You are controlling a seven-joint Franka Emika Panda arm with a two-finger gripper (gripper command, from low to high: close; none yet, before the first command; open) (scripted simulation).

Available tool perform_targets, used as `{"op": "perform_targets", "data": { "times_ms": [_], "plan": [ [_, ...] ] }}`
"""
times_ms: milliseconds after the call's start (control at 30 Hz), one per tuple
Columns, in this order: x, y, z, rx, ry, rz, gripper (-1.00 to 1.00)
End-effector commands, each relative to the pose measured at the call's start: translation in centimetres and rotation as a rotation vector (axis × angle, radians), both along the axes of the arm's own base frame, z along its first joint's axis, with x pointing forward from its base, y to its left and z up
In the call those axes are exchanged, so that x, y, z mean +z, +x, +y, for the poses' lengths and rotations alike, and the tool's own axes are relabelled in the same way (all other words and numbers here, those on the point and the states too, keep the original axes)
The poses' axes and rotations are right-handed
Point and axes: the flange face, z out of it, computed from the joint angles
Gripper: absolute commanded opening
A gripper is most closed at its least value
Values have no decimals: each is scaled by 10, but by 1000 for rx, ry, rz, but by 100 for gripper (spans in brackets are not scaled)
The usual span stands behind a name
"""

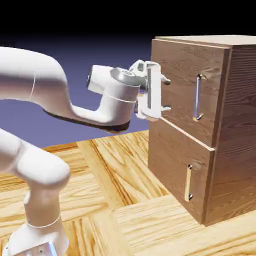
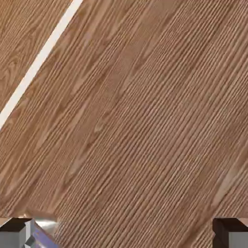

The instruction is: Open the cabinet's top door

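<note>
Blue-violet backdrop, wood-patterned tabletop [image 1: 125, 195]. Brown cabinet [image 1: 240, 125], at the exterior view's right. Top door [image 1: 175, 85]: upper front, closed, pale gap along its lower edge. Tool [image 1: 165, 95]: fingers spread, empty, before that door, open room between it and the handle [image 1: 197, 97].

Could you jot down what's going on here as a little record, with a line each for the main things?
Arm: white, reaching toward the cabinet
Gripper: open, nothing between its two finger tips
Top door: closed
Top door's handle: slim, upright, silver, not gripped
Lower door: closed, shorter, with its own upright handle
Between the doors: a pale strip
Floor or tabletop: light wood pattern
Task stage: top door not yet opened
</note>
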Motion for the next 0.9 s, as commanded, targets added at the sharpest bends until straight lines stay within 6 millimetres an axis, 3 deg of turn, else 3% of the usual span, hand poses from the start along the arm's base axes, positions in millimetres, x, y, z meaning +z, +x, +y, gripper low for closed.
{"op": "perform_targets", "data": {
  "times_ms": [0,600,667,833,867],
  "plan": [
    [-1,0,-3,12,-43,-13,0],
    [-28,22,-68,154,-822,-243,0],
    [-30,23,-71,157,-850,-251,0],
    [-30,73,-69,157,-850,-251,0],
    [-30,73,-69,157,-850,-251,-100]
  ]
}}
